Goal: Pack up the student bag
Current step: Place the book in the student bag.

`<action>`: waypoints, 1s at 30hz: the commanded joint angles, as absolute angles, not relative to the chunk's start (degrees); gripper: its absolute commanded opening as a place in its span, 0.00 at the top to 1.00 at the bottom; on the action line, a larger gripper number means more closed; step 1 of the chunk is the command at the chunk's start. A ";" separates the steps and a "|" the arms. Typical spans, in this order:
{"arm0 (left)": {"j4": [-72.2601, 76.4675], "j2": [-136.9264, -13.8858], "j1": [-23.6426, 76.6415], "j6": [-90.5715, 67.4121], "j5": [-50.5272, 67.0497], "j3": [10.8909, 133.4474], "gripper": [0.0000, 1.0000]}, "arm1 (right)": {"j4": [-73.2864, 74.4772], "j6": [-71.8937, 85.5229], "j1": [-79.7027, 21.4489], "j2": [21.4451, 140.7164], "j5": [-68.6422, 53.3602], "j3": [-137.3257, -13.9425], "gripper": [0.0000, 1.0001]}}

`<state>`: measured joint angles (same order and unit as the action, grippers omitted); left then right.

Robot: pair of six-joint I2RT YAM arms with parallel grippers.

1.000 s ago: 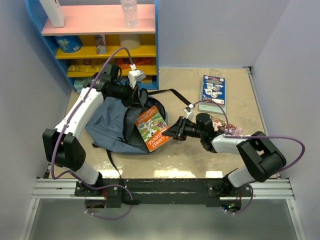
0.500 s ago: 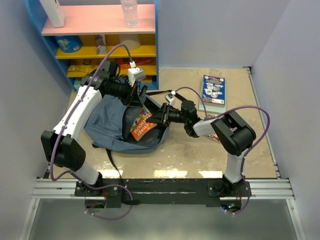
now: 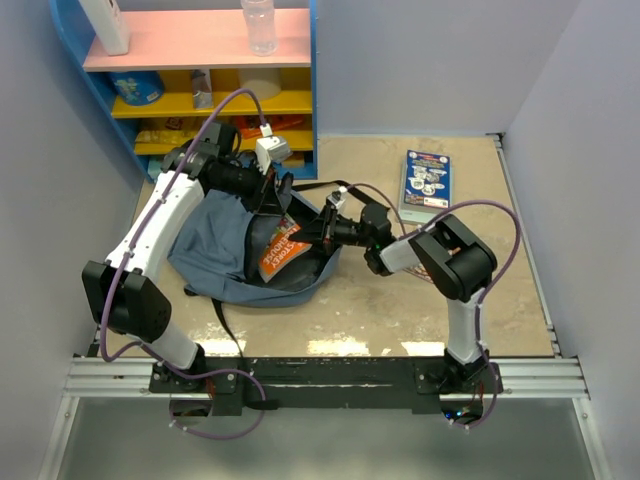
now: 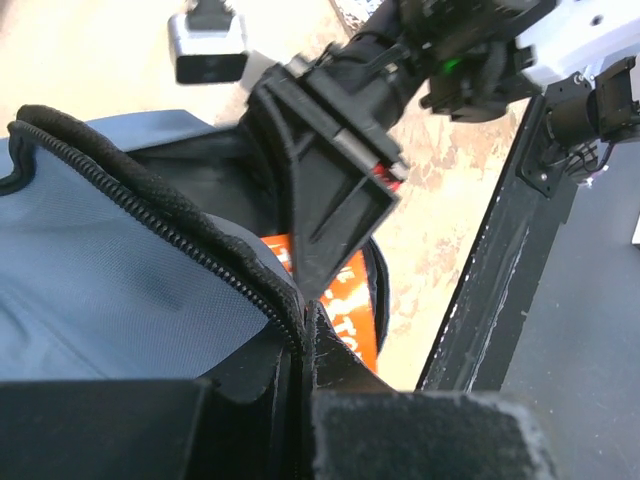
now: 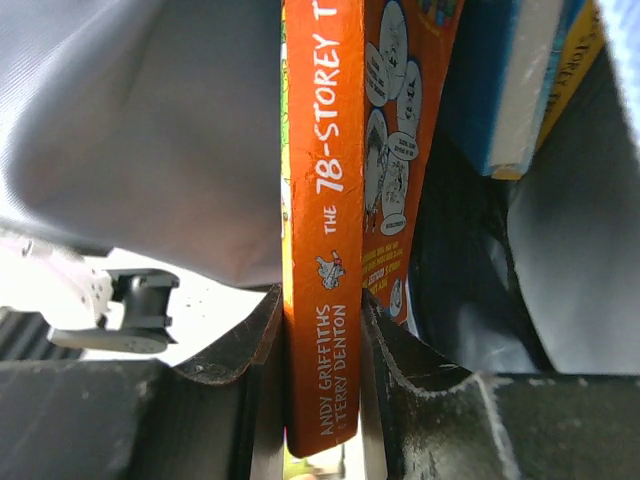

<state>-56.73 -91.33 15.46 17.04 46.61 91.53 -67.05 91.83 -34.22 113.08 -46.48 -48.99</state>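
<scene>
The slate-blue student bag (image 3: 210, 245) lies open on the table, left of centre. My left gripper (image 3: 274, 194) is shut on the bag's zipper rim (image 4: 180, 240) and holds the mouth up. My right gripper (image 3: 314, 232) is shut on the spine of an orange paperback book (image 5: 325, 190), which stands partly inside the bag's mouth (image 3: 280, 248). In the left wrist view the right gripper (image 4: 330, 200) hangs just above the orange book (image 4: 352, 315), close to my left gripper (image 4: 305, 318). The right wrist view shows my right gripper (image 5: 322, 300), grey bag fabric (image 5: 150, 130) and a blue book (image 5: 505, 80) inside the bag.
A blue-covered book (image 3: 427, 185) lies on the table at the back right. A blue shelf unit (image 3: 200, 90) with a bottle (image 3: 258, 25) and packets stands behind the bag. Black bag straps (image 3: 335, 185) trail across the table. The black base rail (image 3: 320, 370) runs along the near edge.
My right gripper has carried the orange book left and away from me, from the bag's front edge into its open mouth. The left gripper has kept its hold on the rim.
</scene>
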 commanded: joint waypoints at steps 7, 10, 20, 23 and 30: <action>-57.74 -90.09 15.64 18.19 47.73 92.72 1.00 | -78.07 85.73 -38.93 117.26 -45.01 -58.01 1.00; -58.01 -89.74 15.64 17.84 48.51 93.16 1.00 | -55.48 69.91 -39.64 112.35 -39.04 -59.14 1.00; -56.43 -88.77 16.61 16.61 47.99 92.37 1.00 | -48.52 63.11 -45.60 113.02 -17.07 -66.44 1.00; -56.51 -88.51 16.61 17.05 47.73 92.02 1.00 | -47.20 63.54 -49.65 115.74 -13.54 -70.39 1.00; -56.51 -87.37 16.61 17.67 47.64 91.32 1.00 | -39.47 63.46 -54.05 119.63 -8.27 -73.49 0.27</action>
